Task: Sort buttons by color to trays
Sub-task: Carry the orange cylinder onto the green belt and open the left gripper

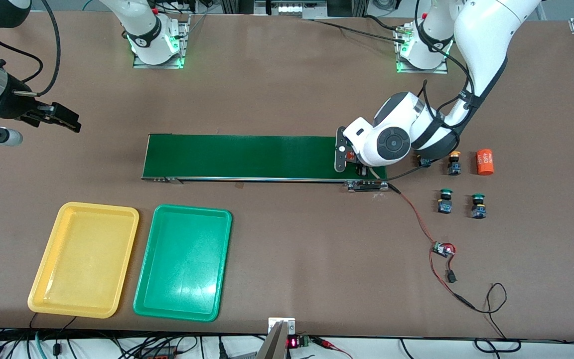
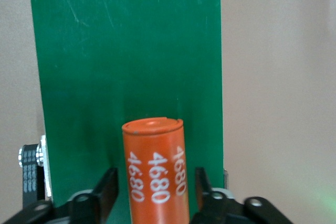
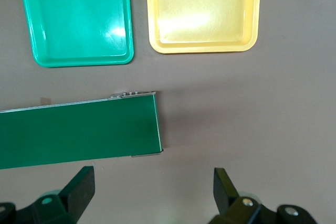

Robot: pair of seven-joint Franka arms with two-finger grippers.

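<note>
**Currently: left claw straddling a 4680 cylinder on the belt**

I see the left gripper (image 2: 156, 182) low over the end of the dark-green conveyor belt (image 2: 126, 51). Its fingers (image 2: 107, 184) are partly spread and stand just clear of either side of an orange cylinder printed "4680" (image 2: 156, 174), which lies on the belt.

From that claw toward the left arm's end of the table, the four buttons sit on the table (image 1: 287, 89). One button (image 1: 424, 161) is half hidden by the arm, with a yellow-capped button (image 1: 454, 163) beside it. The two green-capped buttons (image 1: 445, 200) (image 1: 478, 206) are nearer the front camera. A second orange cylinder (image 1: 485, 162) lies just past the yellow-capped one.

Well away, off the belt's other end, are the green tray (image 1: 183, 263) and the yellow tray (image 1: 85, 259). The right gripper (image 3: 154, 182) waits there above bare table, spread wide and holding nothing.
</note>
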